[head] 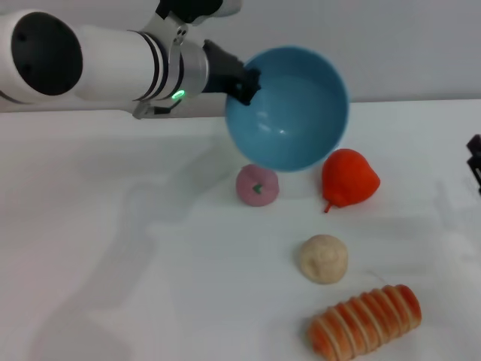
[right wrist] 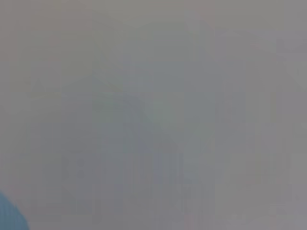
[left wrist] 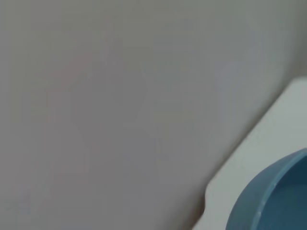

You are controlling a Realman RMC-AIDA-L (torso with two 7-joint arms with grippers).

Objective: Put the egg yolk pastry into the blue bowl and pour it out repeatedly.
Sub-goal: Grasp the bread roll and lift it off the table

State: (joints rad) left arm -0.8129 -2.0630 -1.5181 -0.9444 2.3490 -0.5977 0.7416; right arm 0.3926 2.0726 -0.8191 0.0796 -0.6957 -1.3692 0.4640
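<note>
Looking from the near edge of your white desk (head: 113, 248), you first meet an orange ridged bread roll (head: 366, 322). Just beyond it sits the egg yolk pastry (head: 323, 258), loose on the desk. Farther back lie a pink ball (head: 257, 185) and a red pear (head: 348, 179). Above them your left claw (head: 246, 84) is clenched on the rim of the blue bowl (head: 289, 109), lifted, tipped toward you, empty. Your right claw (head: 474, 162) waits at the right edge; whether it is clenched, I cannot tell.

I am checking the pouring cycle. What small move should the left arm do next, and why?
Probably turn the blue bowl upright and lower it to the table. The left gripper holds it by the rim, raised and tipped, apparently empty; the egg yolk pastry lies on the table.
</note>
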